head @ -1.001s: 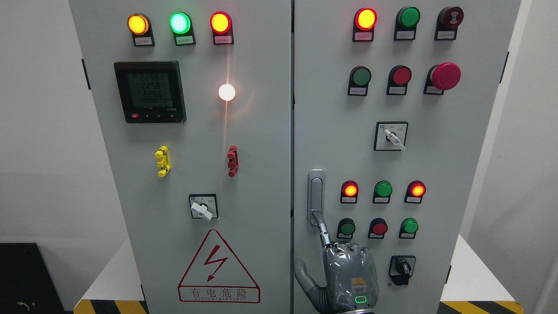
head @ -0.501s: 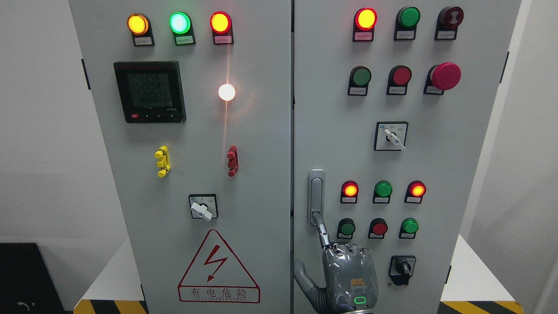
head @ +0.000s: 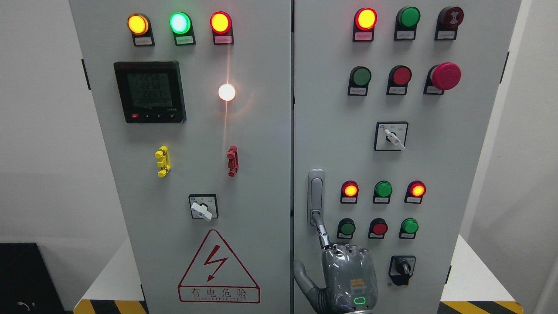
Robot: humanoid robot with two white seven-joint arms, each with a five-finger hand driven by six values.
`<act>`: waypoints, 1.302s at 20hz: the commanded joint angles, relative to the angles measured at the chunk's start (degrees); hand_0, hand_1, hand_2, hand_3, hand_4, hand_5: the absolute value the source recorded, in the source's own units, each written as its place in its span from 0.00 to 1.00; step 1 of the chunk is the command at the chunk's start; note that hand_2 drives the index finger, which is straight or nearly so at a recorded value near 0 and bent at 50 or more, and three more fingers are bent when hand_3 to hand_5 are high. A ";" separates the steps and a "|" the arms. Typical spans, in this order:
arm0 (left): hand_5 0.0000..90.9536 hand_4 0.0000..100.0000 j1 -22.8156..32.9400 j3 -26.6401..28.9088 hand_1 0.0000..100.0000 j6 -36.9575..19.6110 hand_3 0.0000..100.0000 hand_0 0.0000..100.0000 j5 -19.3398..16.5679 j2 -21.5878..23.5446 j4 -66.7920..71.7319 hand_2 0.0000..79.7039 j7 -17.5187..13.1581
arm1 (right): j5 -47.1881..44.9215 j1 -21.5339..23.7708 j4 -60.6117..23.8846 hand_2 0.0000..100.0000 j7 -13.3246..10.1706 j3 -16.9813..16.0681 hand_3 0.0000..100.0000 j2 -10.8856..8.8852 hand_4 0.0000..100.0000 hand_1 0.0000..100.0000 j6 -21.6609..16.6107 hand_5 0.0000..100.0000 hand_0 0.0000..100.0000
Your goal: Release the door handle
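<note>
The silver door handle (head: 316,192) stands upright in its recess at the left edge of the right cabinet door (head: 436,174). My right hand (head: 347,279) comes up from the bottom edge with its back toward me. Its index finger (head: 321,231) is stretched out, and the tip touches the lower end of the handle. The other fingers are curled at the knuckles and the thumb (head: 304,277) sticks out to the left. The hand grasps nothing. Both doors look closed. The left arm does not show.
The right door carries lit and unlit push buttons (head: 382,190), a red emergency button (head: 444,76) and two rotary switches (head: 391,136). The left door (head: 196,174) has a meter (head: 150,91), lamps, a selector switch (head: 202,207) and a warning triangle (head: 218,268).
My right hand has hardly moved. Its index fingertip stays on the lower end of the handle. The meter's digits changed.
</note>
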 commanded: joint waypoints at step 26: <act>0.00 0.00 0.00 0.00 0.56 -0.05 0.00 0.12 0.00 0.00 0.00 0.00 -0.03 | 0.00 0.76 0.09 0.18 0.00 0.00 1.00 -0.08 1.00 0.36 0.09 1.00 0.41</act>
